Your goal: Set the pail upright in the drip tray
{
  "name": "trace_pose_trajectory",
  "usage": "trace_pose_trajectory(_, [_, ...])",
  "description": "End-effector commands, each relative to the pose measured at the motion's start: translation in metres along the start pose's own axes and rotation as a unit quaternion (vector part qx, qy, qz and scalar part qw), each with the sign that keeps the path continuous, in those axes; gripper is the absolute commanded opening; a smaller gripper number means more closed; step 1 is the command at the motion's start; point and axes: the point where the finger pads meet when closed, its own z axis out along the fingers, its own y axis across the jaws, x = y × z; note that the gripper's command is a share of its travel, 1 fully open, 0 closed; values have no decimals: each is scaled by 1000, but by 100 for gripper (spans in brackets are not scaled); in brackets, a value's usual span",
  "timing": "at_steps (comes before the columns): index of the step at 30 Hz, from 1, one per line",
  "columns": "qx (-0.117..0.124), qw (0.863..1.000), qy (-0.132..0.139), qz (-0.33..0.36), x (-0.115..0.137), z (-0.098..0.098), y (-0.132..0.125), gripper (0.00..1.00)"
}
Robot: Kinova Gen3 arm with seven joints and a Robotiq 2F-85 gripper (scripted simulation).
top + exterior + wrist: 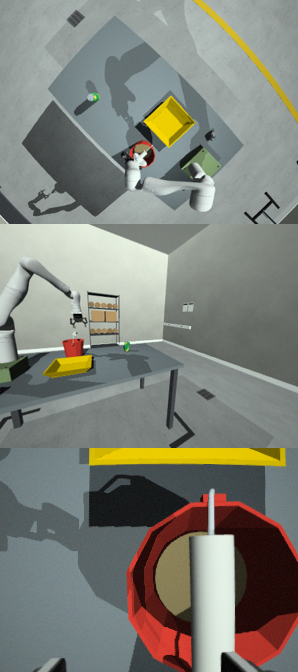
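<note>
The red pail (73,347) stands upright on the table, its bail handle (212,513) raised, with a white grip (212,598) above the mouth. The yellow tray (69,366) lies just beside it, on the near side, shallow and holding nothing.
</note>
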Motion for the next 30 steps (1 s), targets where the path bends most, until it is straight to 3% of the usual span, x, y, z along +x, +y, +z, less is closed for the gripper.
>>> trace_pose_trajectory(1, [-15,1000,16,0,9,-15,17,100])
trace_pose_trajectory(8, [-41,999,35,-1,19,-25,39,100])
trace_pose_trajectory(30, [-47,998,40,-1,21,-27,44,100])
